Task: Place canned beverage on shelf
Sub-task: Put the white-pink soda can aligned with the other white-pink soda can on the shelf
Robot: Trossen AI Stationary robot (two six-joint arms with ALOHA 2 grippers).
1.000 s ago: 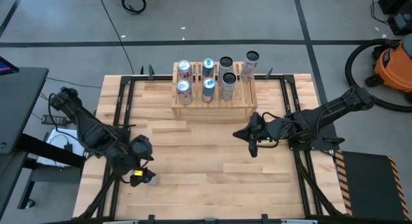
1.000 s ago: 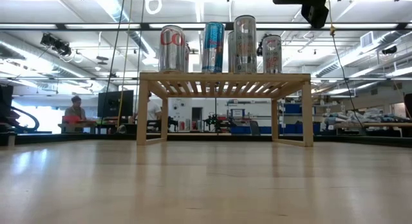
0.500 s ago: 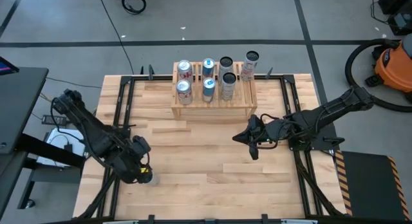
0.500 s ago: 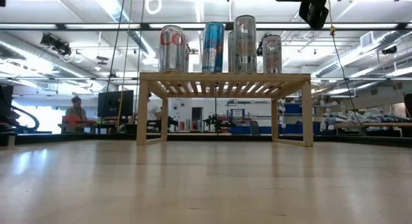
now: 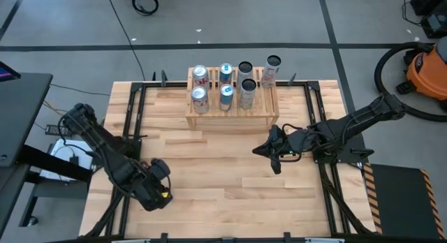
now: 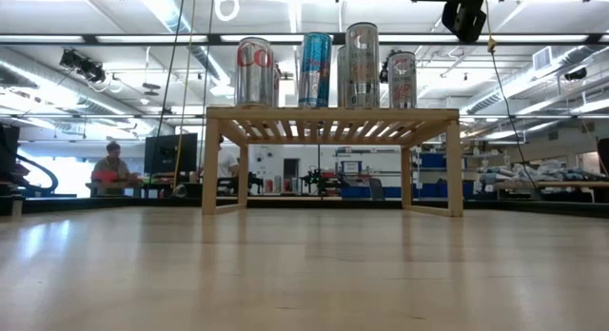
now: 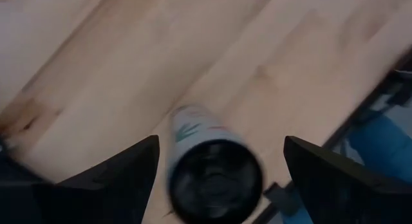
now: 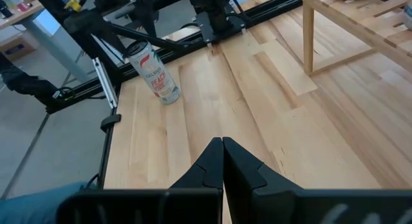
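A white can (image 7: 193,129) with red and green marks and a dark top stands upright on its base on the wooden table, near the table's left edge and toward its near side. The right wrist view also shows this can (image 8: 153,73). My left gripper (image 5: 156,192) hangs over it pointing down and hides it in the high view. Its fingers stand open on either side of the can's top (image 7: 215,180), with gaps showing. The shelf (image 5: 232,109) at the far middle carries several cans. My right gripper (image 5: 260,149) waits shut above the table's right half.
Black rails (image 5: 131,124) run along the table's left and right sides, and the left one passes close to the can. The shelf (image 6: 331,117) stands on legs with open room under it. Bare tabletop (image 5: 223,180) lies between the can and the shelf.
My left gripper has moved toward the table's near edge and down, tipping more steeply downward and rolling about its axis. It now stands over the can, which showed beside it a second ago. The can has not moved.
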